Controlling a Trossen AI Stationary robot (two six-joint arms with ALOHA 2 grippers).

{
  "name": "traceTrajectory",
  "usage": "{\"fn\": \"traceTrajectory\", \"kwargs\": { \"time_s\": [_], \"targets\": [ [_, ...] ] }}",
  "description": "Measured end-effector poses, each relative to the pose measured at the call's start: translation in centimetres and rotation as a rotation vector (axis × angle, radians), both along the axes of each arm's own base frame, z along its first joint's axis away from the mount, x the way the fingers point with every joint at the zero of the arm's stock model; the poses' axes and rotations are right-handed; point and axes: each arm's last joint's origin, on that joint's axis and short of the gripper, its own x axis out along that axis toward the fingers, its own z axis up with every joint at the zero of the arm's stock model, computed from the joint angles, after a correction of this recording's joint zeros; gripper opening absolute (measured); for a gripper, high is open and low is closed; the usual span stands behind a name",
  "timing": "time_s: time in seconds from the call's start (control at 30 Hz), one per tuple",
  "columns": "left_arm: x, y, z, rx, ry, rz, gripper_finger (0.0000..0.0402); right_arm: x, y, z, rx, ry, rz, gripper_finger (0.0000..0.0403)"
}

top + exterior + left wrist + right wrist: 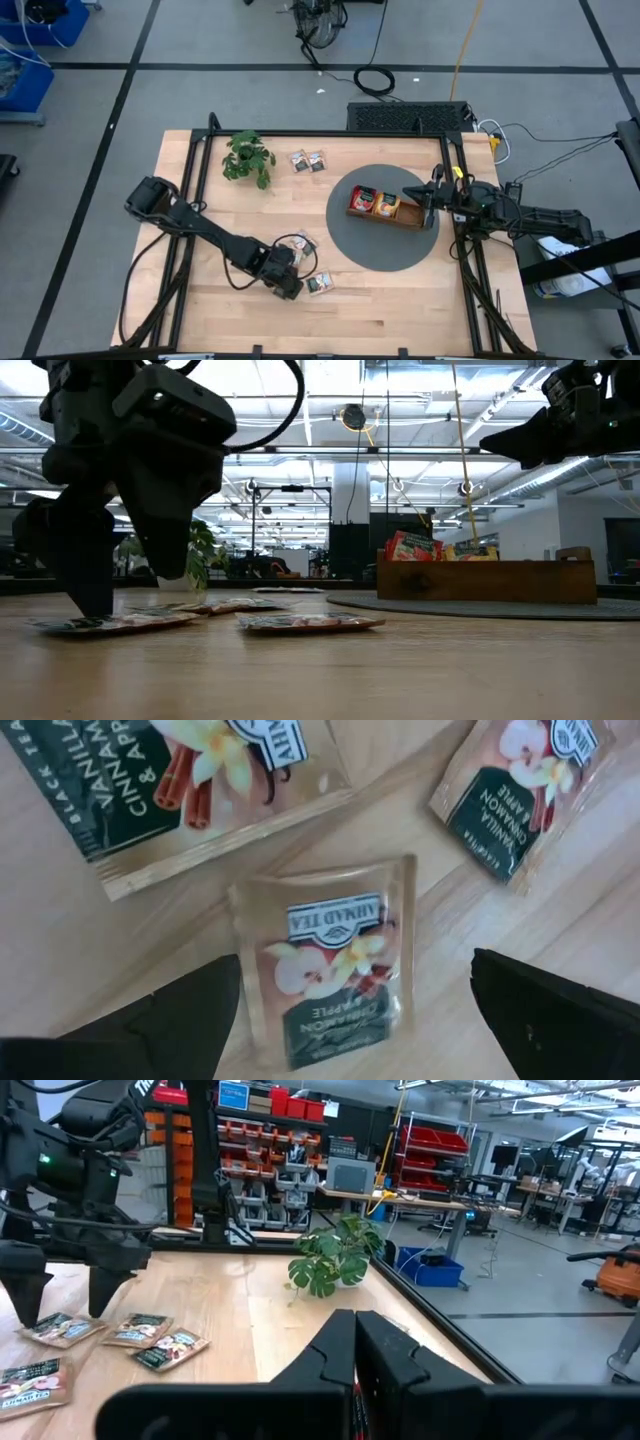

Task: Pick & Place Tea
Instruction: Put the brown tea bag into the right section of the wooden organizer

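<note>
Several flat tea sachets lie on the wooden table: one (330, 960) sits between the fingers of my left gripper (355, 960), two more (180, 780) (520, 790) lie beyond it, and another pair (308, 160) lies at the far side. My left gripper (286, 281) points steeply down, open, with a finger on either side of the sachet and low over the table (130, 595). Red and orange-yellow sachets (375, 202) stand in the wooden tray (410, 216) on the grey round mat (380, 250). My right gripper (430, 205) hovers shut above the tray's right end.
A small leafy plant (248, 158) stands at the far left of the table. A black frame (200, 170) runs along the left, far and right edges. One sachet (320, 283) lies just right of my left gripper. Bare wood spreads along the near edge.
</note>
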Motion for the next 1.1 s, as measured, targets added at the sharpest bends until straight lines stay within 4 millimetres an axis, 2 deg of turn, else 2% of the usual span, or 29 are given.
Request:
{"fn": "traceTrajectory", "kwargs": {
  "time_s": [0.2, 0.57, 0.7, 0.97, 1.1],
  "targets": [
    [0.0, 0.0, -1.3, 0.016, 0.061, -0.015, 0.0392, 0.0, 0.0, 0.0, 0.000, 0.000, 0.000, 0.0000],
    [-0.4, -0.8, -1.5, 0.111, 0.023, -0.183, 0.0383, 0.0, 0.0, 0.0, 0.000, 0.000, 0.000, 0.0000],
    [-0.4, -0.7, -1.6, 0.148, 0.018, -0.181, 0.0332, 0.0, 0.0, 0.0, -0.001, 0.001, -0.001, 0.0000],
    [-0.4, -0.3, -1.9, 0.248, -0.005, -0.217, 0.0183, 0.0, 0.0, 0.0, -0.002, 0.001, -0.002, 0.0000],
    [-0.2, -0.2, -2.0, 0.295, -0.033, -0.284, 0.0141, 0.0, 0.0, 0.0, -0.002, 0.001, -0.003, 0.0000]
  ]
}}
